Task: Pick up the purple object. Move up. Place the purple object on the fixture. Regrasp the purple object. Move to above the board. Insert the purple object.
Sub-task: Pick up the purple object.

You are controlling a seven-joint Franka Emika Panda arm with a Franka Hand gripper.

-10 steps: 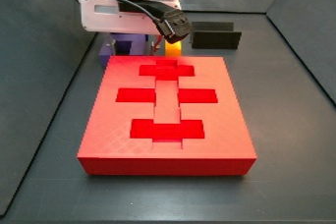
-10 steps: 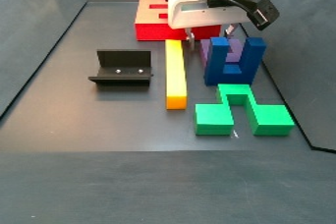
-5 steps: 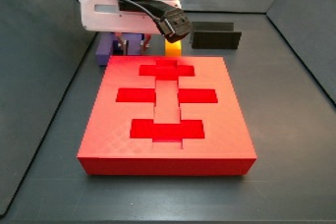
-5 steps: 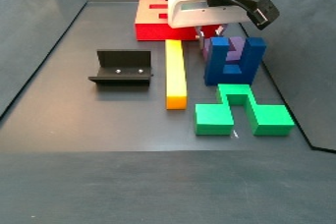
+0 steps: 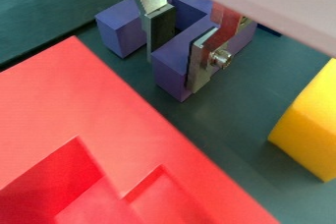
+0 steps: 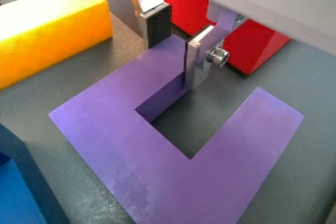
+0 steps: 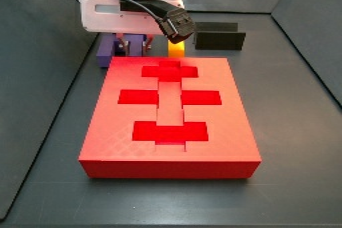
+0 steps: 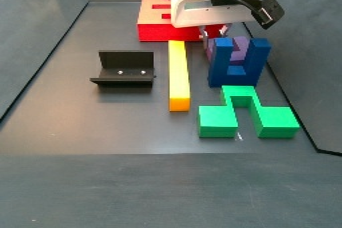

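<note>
Beside the red board [image 7: 170,112], the silver-fingered gripper [image 6: 178,41] straddles the purple object [image 6: 178,135], near a yellow bar [image 8: 178,75].

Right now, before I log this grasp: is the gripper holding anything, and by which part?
The gripper straddles one prong of the purple object, which lies flat on the floor; it grips that prong.

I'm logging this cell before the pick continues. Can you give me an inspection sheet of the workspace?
Surface: dark grey floor, no spills seen.
Purple object: lying flat on the floor beside the board.
Fixture: standing apart, nothing on it.
Clutter: yellow bar, blue U-shaped block, green block.
Hand: down at the purple object, one finger inside the U, the other finger outside one prong; clamped on that prong.
Cables: black cable looped on the arm.
Surroundings: dark walls, nothing else seen.
</note>
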